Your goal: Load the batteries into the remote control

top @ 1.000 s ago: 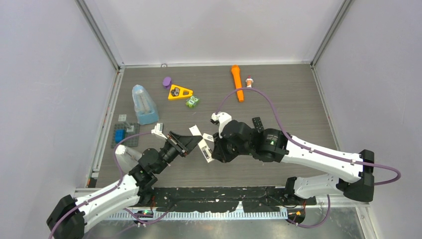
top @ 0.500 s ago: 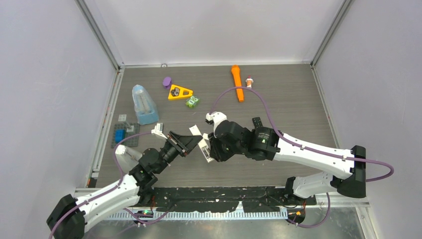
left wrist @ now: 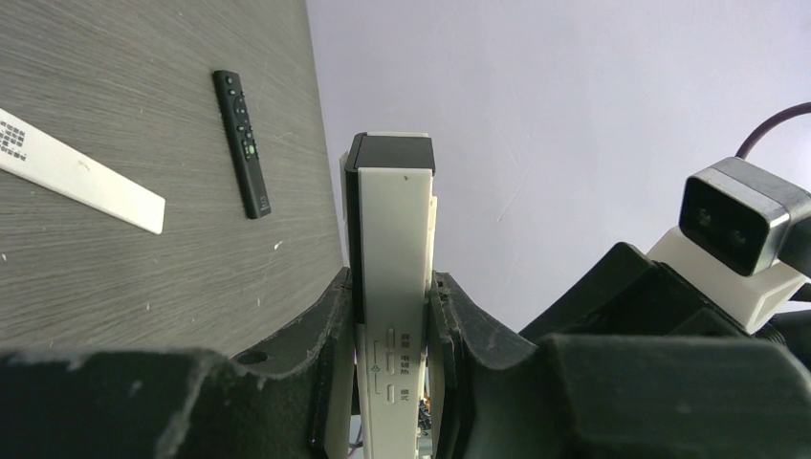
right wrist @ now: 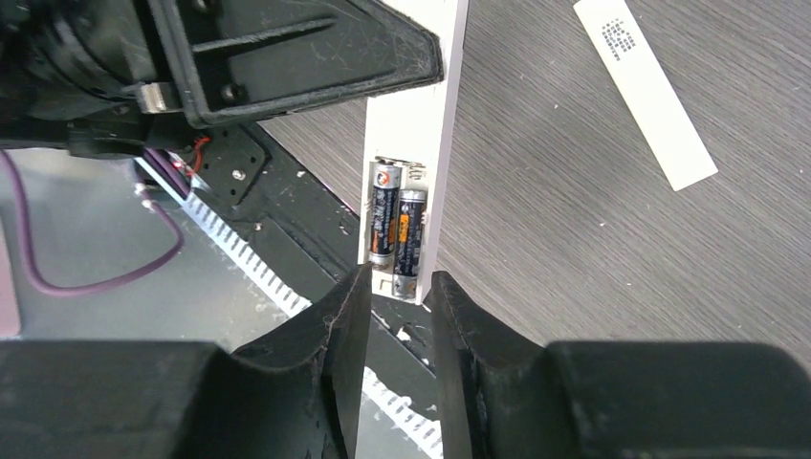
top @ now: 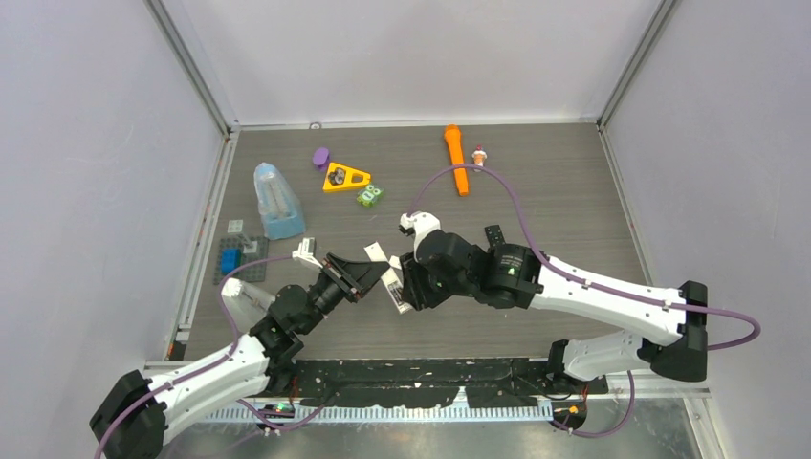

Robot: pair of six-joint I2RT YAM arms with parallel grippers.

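Two batteries [right wrist: 397,229]: we count both seated side by side in the open bay of the remote control [right wrist: 411,134].
Bay: looks full to us, with no slot bare.
Remote control, place: held above the table [right wrist: 593,258], between the two arms.
Left gripper [left wrist: 392,296]: clamped on the long sides of the remote control.
Right gripper [right wrist: 395,296]: jaws a little apart, gripping nothing, tips just at the bay end of the remote control.
White strip [right wrist: 646,91]: flat on the table, well apart; we take it for the bay's cover, not fitted.
Done, in our judgement: the loading itself.
Left, in our judgement: fitting the cover, if the task wants it.
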